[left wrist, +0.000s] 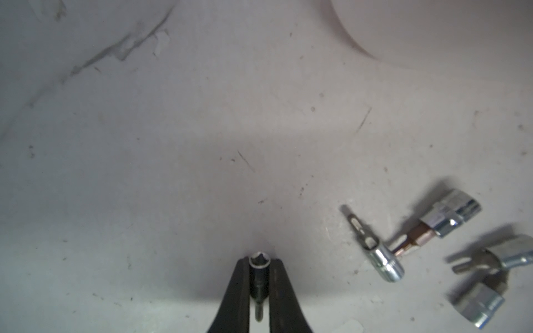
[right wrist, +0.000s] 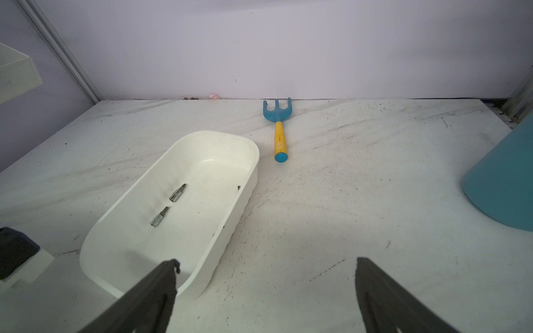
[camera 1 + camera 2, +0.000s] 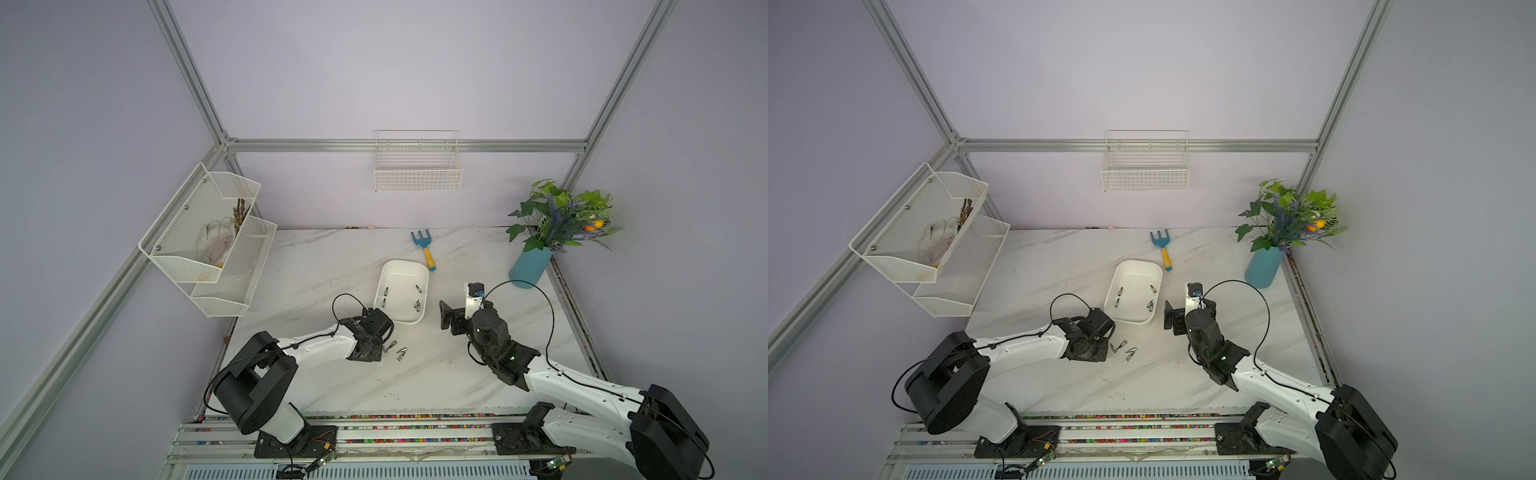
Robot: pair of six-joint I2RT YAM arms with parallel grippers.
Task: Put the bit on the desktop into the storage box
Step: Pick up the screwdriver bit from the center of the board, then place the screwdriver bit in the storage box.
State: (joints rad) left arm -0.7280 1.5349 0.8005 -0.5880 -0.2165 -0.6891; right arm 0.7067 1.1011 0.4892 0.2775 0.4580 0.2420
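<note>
I have the left gripper (image 1: pixel 261 263) pinched tight on one bit (image 1: pixel 258 278), low at the desktop (image 3: pixel 316 266), just short of the storage box (image 3: pixel 402 266). I can't tell if the bit is off the surface. Right beside it lie more loose bits (image 1: pixel 445 220). Inside the box: five bits (image 3: pixel 417 305). My right gripper (image 2: pixel 265 261) hangs wide, holding nothing, just beside the box.

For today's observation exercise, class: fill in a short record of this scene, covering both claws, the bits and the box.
Left claw: shut on a bit
Right claw: open, empty, beside the box
Bits in box: five
Loose bits: four, on the desktop near the left claw
Other: rake, vase
</note>
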